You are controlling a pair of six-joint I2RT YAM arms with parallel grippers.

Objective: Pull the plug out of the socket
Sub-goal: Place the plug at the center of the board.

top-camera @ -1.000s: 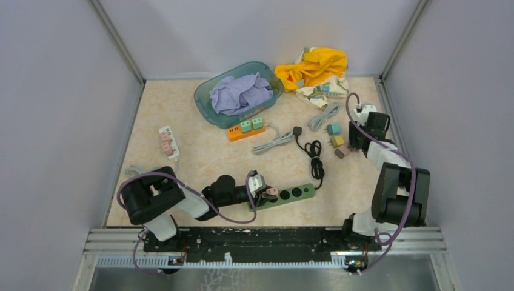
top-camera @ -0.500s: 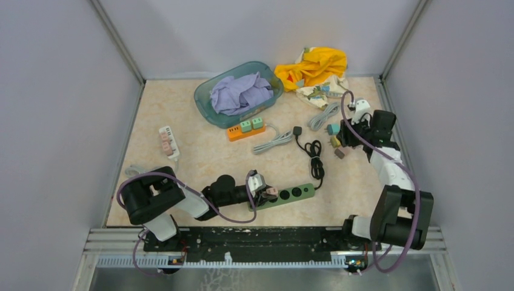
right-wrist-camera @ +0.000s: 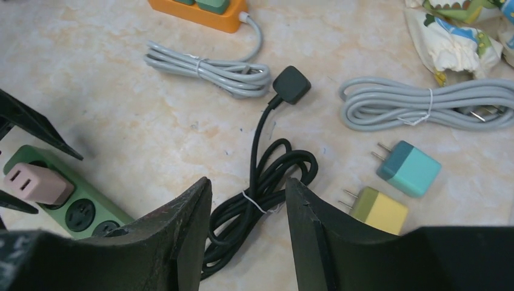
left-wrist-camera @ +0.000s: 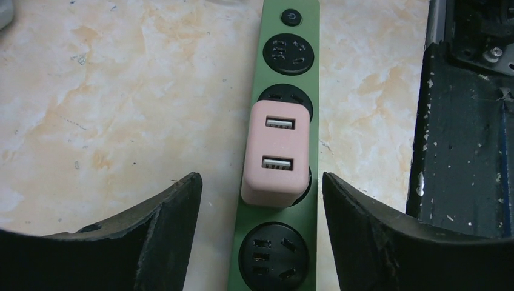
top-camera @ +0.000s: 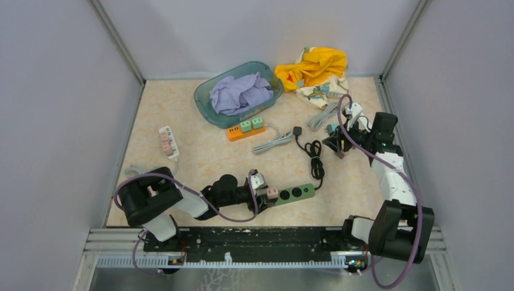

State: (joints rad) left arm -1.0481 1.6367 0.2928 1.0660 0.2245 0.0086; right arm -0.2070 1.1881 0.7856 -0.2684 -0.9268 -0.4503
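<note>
Pink plug on green socket strip, beige marbled table.

the plug is seated on the power strip, which is laid near the front edge of the table. a coiled cord is placed behind it. a basket is set at the back, with a cloth in it.

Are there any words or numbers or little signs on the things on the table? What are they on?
No words or numbers can be read in any view.
Power sign, a ring with a short stroke: on the round black button at the end of the green power strip.
Pink USB charger: no writing on it.
Patterned cloth: only printed pictures, no readable letters.
</note>
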